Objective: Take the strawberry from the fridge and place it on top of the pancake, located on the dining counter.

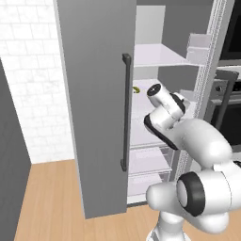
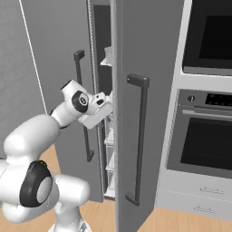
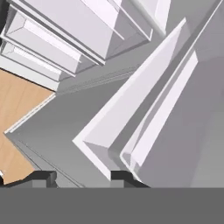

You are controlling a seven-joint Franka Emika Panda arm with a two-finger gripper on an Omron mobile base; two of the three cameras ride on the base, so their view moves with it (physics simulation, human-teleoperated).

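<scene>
The fridge (image 1: 94, 94) stands with its left door shut, the long dark handle (image 1: 126, 113) running down the door's edge, and its right door (image 2: 149, 54) only partly open. Inside, white shelves (image 1: 155, 56) sit above clear drawers (image 1: 150, 160). The white arm (image 1: 197, 141) reaches from the base into the open compartment at mid height; in the right base view its hand passes into the gap between the 2 doors.

From the hand view the end effector (image 3: 83, 177) looks steeply along white shelf edges and grey inner walls, with a strip of wooden floor (image 3: 17, 109) at the left. Its 2 dark fingertips (image 3: 43, 177) stand apart at the bottom; whether they are clamped on something or released I cannot tell, since the space between them is cut off.

A small yellow-green speck (image 1: 136, 89) lies on a shelf just beside the arm's wrist, too small to identify. The strawberry itself cannot be made out. A black-glass wall oven (image 2: 213, 36) stands to the right of the fridge
</scene>
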